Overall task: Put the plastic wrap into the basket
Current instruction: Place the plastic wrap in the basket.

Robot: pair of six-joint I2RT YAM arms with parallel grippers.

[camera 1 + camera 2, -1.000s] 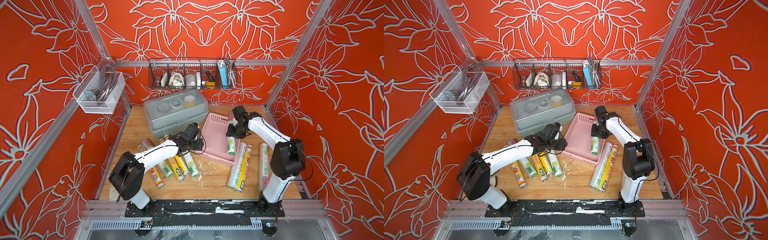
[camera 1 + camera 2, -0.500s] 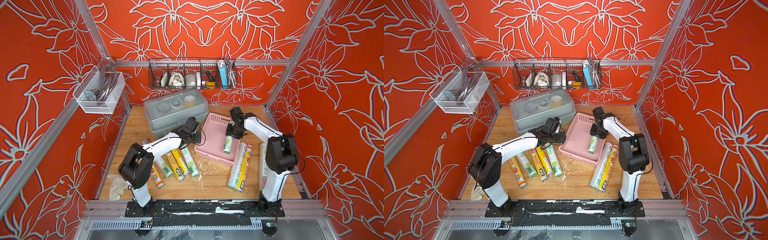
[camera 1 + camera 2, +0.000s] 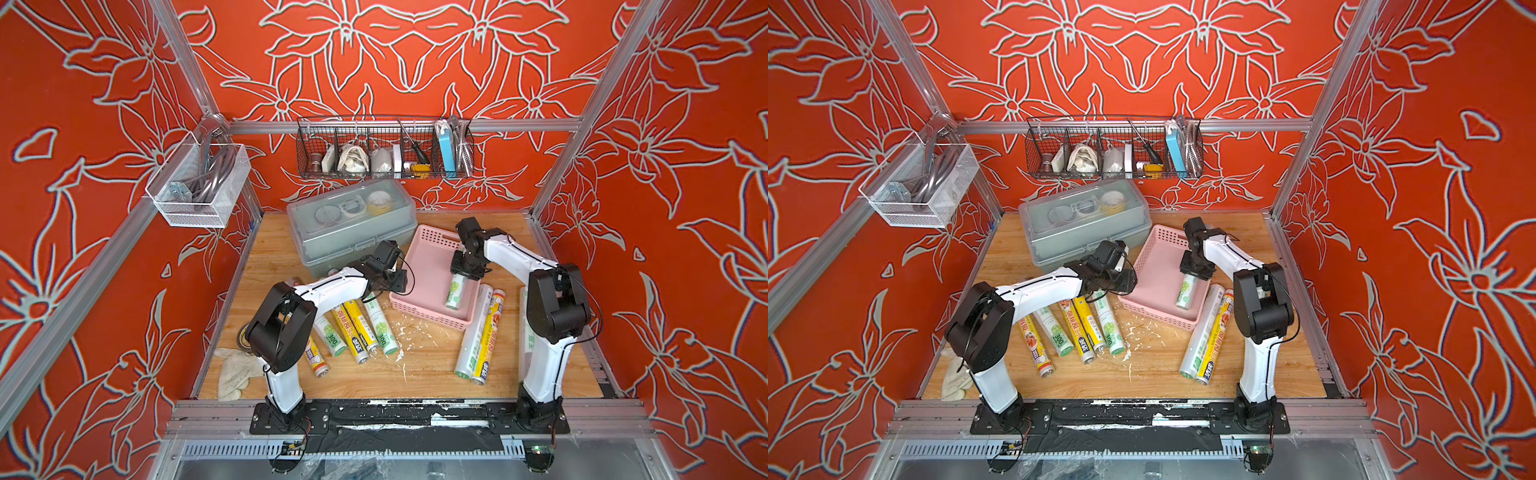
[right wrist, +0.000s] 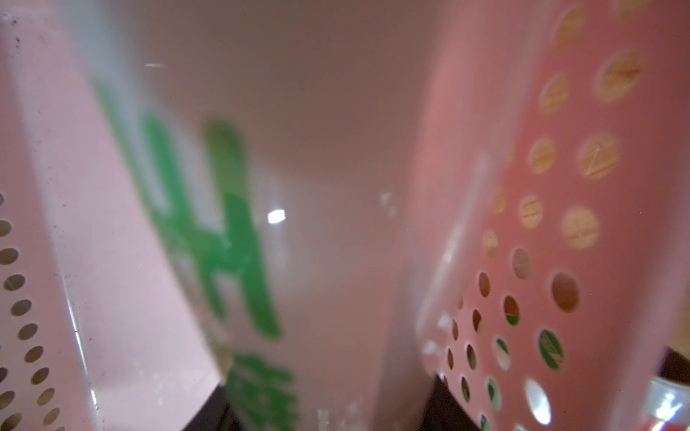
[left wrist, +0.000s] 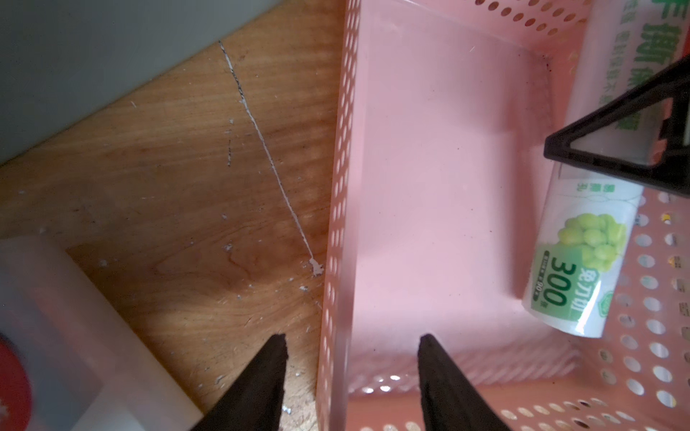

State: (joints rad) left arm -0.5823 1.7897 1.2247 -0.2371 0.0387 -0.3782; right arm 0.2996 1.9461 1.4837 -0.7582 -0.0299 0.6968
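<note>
The pink basket [image 3: 428,270] [image 3: 1158,274] lies mid-table, seen in both top views. My right gripper [image 3: 466,271] [image 4: 325,406] is shut on a white-green plastic wrap roll [image 3: 455,291] [image 5: 582,261] that slants inside the basket along its right wall, its lower end by the floor. My left gripper [image 3: 395,283] [image 5: 351,350] is open and straddles the basket's left wall [image 5: 338,224], with a gap on each side. Several more plastic wrap rolls [image 3: 353,328] lie left of the basket. Three long ones [image 3: 478,332] lie to its right.
A grey lidded box [image 3: 353,224] stands behind the left gripper, close to the basket. A cloth [image 3: 237,370] and a tape ring [image 3: 242,337] lie front left. White scraps [image 3: 411,330] litter the wood. A black wire basket [image 3: 382,149] and a white mesh basket [image 3: 199,187] hang on the walls.
The left arm's elbow has swung right while its gripper stays at the basket's left wall, jaws as wide as before. The right arm has folded in and shifted the held roll slightly left.
</note>
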